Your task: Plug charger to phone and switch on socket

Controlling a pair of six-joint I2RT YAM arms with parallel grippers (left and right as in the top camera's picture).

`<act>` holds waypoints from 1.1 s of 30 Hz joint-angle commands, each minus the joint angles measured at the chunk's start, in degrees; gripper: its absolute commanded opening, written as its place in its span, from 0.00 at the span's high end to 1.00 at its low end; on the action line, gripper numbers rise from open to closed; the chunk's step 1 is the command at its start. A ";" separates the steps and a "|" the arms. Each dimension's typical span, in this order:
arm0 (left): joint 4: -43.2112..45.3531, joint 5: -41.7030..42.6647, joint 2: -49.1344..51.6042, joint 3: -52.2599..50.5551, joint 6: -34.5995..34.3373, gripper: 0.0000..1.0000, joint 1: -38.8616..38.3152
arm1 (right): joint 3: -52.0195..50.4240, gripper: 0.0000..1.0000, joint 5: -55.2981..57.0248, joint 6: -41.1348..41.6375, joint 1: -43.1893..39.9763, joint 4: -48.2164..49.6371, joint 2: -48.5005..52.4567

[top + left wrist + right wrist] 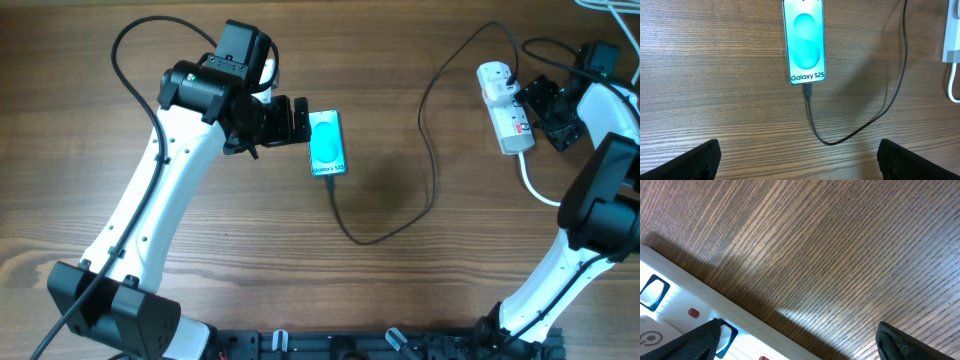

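The phone (328, 143) lies flat mid-table with its cyan screen up. It also shows in the left wrist view (805, 42), with dark text at its near end. The charger's black cable (432, 150) runs from the socket in a loop, and its plug tip (808, 91) sits in the phone's text end. The socket (505, 120) is a white strip at the far right. My left gripper (300, 120) is open and empty just left of the phone, and shows in its own view (800, 165). My right gripper (540, 112) is open beside the socket (670, 285), one finger over a blue-framed switch (729, 332).
A thick white cord (535, 185) leaves the socket toward the right arm; it also shows in the left wrist view (952, 90). More white cables lie at the back right corner (560, 50). The table is brown wood (240, 230).
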 commanded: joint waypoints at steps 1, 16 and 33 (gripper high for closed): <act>0.15 -0.55 -0.02 -0.07 0.33 0.00 0.22 | -1.01 0.00 -1.66 -3.50 2.12 -1.99 1.64; 0.15 -0.55 -0.02 -0.07 0.33 0.00 0.22 | -0.98 0.00 -1.42 -5.03 4.37 -2.49 4.26; 0.17 -0.55 -0.02 -0.07 0.31 0.00 0.22 | 2.10 0.00 -0.52 0.94 3.48 -12.72 -13.27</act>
